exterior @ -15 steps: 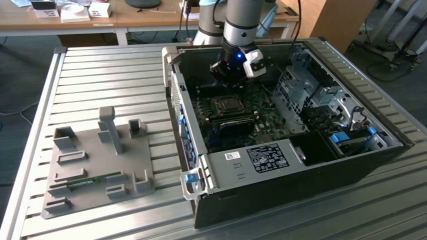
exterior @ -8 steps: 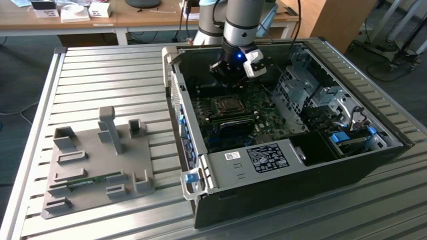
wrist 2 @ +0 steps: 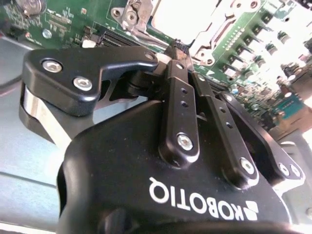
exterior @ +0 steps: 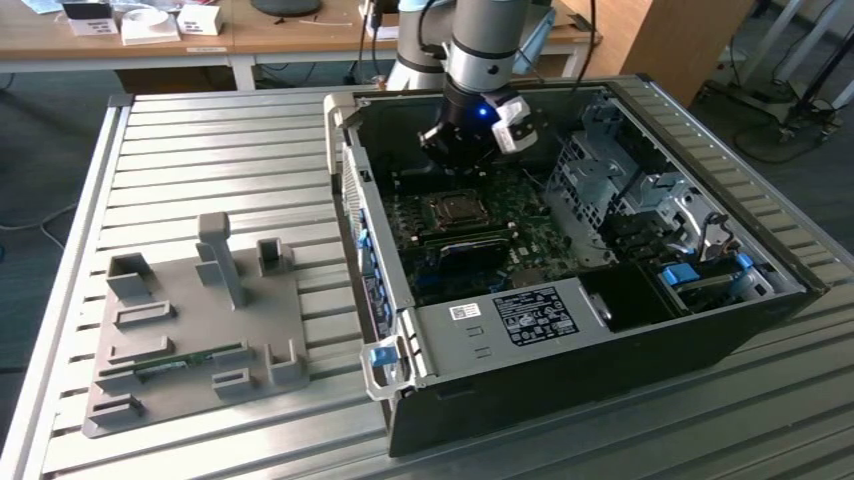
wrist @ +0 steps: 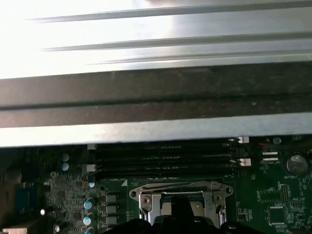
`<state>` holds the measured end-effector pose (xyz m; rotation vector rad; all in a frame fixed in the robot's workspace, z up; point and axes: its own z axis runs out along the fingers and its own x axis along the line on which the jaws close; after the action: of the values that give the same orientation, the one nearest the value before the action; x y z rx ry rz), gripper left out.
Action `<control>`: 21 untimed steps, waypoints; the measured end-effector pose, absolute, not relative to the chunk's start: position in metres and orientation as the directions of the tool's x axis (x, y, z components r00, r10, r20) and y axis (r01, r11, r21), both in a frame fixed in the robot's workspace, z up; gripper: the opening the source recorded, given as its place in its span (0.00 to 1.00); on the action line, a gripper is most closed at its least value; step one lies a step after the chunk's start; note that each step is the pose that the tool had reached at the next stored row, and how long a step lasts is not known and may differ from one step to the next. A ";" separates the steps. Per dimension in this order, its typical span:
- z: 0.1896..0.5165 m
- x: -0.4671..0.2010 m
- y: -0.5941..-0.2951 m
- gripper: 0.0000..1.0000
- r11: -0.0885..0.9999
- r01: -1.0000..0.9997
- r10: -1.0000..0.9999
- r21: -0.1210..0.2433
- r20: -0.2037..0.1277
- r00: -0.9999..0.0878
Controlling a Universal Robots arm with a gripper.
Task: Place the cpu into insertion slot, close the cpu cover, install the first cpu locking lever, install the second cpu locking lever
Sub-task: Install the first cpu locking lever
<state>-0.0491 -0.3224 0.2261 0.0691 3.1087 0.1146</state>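
Arm: reaches down into the open computer case, its gripper hanging just above the socket.
Fingers: pressed together; whether they hold something thin does not show.
cpu cover: silver windowed frame, lying flat over the socket on the green motherboard, mid-case.

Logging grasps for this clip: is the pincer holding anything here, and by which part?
Cannot be told. In the second wrist view the pincer is shut, its tips over the cpu socket, but whether something thin sits between them does not show.
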 end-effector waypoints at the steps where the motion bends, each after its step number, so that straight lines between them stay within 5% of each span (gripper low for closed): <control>1: 0.226 -0.049 -0.322 0.11 0.997 0.037 0.040 0.071 -0.028 -0.999; 21: 0.226 -0.044 -0.337 0.11 0.998 0.010 0.012 0.062 -0.028 -1.000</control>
<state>-0.0443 -0.3368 0.2262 0.0172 3.1113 0.0957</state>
